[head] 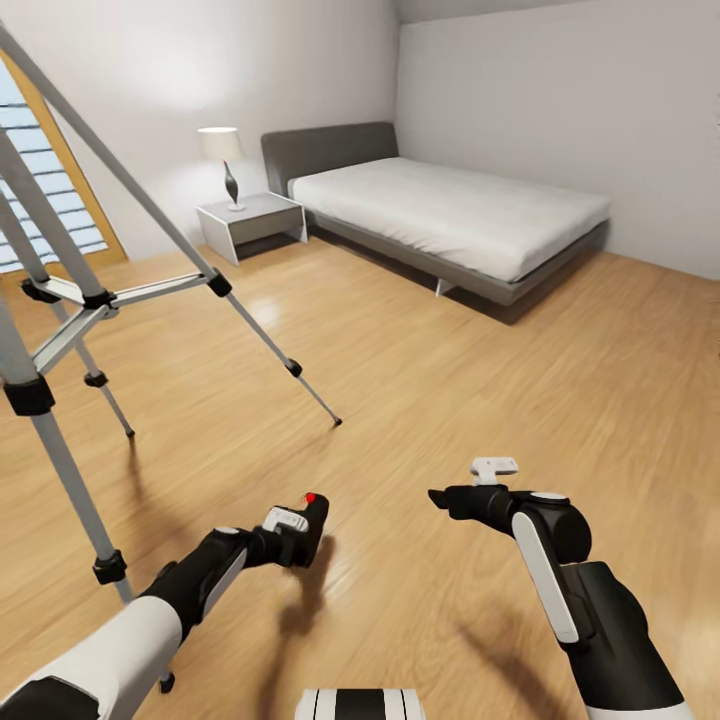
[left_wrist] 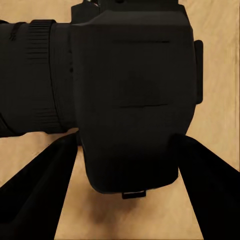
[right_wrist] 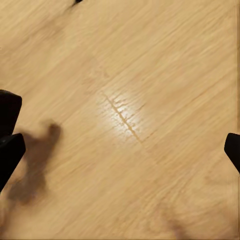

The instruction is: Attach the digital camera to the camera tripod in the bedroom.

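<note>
Bedroom floor lies below: your left fingers [left_wrist: 45, 170] pinch the digital camera [head: 308, 527] beside the camera tripod [head: 60, 300]; loosen and it drops; right fingers [right_wrist: 10, 145] wide.

White walls [head: 500, 90], wood floor [head: 450, 380], grey bed [head: 440, 215], lit lamp [head: 222, 150].

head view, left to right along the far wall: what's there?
window → lamp on nightstand → bed
</note>
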You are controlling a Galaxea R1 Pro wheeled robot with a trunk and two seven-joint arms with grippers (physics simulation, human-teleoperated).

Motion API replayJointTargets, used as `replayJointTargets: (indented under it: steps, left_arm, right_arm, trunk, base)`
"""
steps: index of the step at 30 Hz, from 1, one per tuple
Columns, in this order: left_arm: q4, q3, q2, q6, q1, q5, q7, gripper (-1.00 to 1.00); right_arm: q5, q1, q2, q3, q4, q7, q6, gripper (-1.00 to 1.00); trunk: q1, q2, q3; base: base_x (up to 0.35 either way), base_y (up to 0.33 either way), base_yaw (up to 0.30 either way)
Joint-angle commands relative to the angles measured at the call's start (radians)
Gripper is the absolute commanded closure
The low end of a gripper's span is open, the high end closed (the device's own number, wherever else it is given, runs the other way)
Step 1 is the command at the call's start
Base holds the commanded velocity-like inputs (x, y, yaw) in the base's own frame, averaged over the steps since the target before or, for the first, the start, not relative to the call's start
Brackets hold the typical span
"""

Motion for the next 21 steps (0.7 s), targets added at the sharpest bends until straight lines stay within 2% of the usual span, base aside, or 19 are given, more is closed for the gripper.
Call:
replayJointTargets:
  steps: [1, 2, 5, 9, 11, 14, 15, 18, 21]
  left_arm:
    - [-0.009, 0.007, -0.007, 0.028, 0.001, 0.009, 0.006, 1.0]
    - [-0.009, 0.007, -0.007, 0.028, 0.001, 0.009, 0.006, 1.0]
    - [-0.036, 0.037, -0.024, 0.091, 0.016, 0.01, 0.022, 1.0]
    - [-0.097, 0.055, -0.034, 0.139, 0.053, 0.011, 0.046, 1.0]
    - [-0.153, 0.068, -0.038, 0.171, 0.087, 0.012, 0.064, 1.0]
    - [-0.262, 0.111, -0.041, 0.232, 0.146, 0.011, 0.094, 1.0]
    - [-0.262, 0.111, -0.041, 0.232, 0.146, 0.011, 0.094, 1.0]
    - [-0.394, 0.161, -0.042, 0.29, 0.216, 0.011, 0.122, 1.0]
    - [-0.518, 0.195, -0.044, 0.325, 0.278, 0.012, 0.141, 1.0]
  right_arm:
    - [0.0, -0.001, -0.001, 0.0, -0.001, 0.001, 0.004, -1.0]
    - [0.0, -0.001, -0.001, 0.0, -0.001, 0.001, 0.004, -1.0]
    - [0.0, -0.004, -0.005, -0.005, -0.001, 0.001, 0.002, -1.0]
    - [0.0, -0.005, -0.021, -0.007, -0.001, 0.002, -0.039, -1.0]
    - [0.0, -0.005, -0.042, -0.009, -0.001, 0.003, -0.068, -1.0]
    - [0.0, -0.003, -0.082, -0.012, -0.001, 0.014, -0.105, -1.0]
    - [0.0, -0.003, -0.082, -0.012, -0.001, 0.014, -0.105, -1.0]
    - [-0.002, -0.002, -0.12, -0.022, -0.001, 0.058, -0.124, -1.0]
    - [-0.003, 0.001, -0.144, -0.056, -0.001, 0.162, -0.131, -1.0]
  trunk:
    - [-0.001, 0.0, 0.003]
    - [-0.001, 0.0, 0.007]
    - [-0.002, 0.001, 0.019]
    - [-0.004, 0.002, 0.034]
    - [-0.005, 0.002, 0.042]
    - [-0.006, 0.003, 0.053]
    - [-0.007, 0.003, 0.057]
    - [-0.008, 0.004, 0.069]
    - [-0.01, 0.005, 0.081]
  base:
    - [0.0, 0.0, 0.0]
    - [0.0, 0.0, 0.0]
    - [0.0, 0.0, 0.0]
    - [0.0, 0.0, 0.0]
    - [0.0, 0.0, 0.0]
    - [0.0, 0.0, 0.0]
    - [0.0, 0.0, 0.0]
    - [0.0, 0.0, 0.0]
    - [0.0, 0.0, 0.0]
